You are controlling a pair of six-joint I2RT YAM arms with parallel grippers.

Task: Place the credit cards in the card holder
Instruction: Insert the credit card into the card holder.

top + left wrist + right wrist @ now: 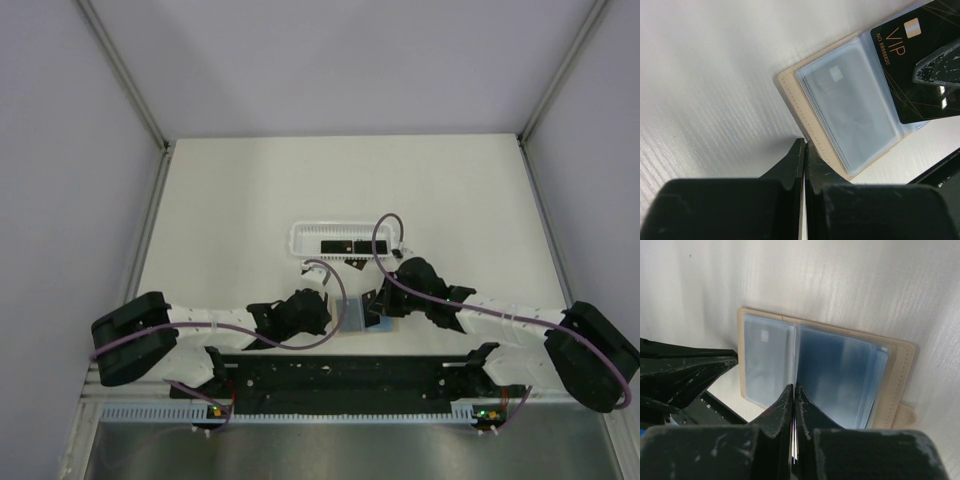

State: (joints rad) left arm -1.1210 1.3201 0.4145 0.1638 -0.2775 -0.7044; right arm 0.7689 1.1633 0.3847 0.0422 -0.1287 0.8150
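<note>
Right fingers (777,415) pinch a frame-cropped credit card (902,82) above the card holder (840,110); left fingers (790,165) press together.

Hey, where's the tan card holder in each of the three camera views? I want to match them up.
Top external: card holder sits low centre, between the two arms' tips.
Left wrist: card holder upper right, open, clear sleeves showing.
Right wrist: card holder centre, open, just beyond the fingertips.
Shared landmark: the left pincer, tips shut at the holder's tan edge.
</note>
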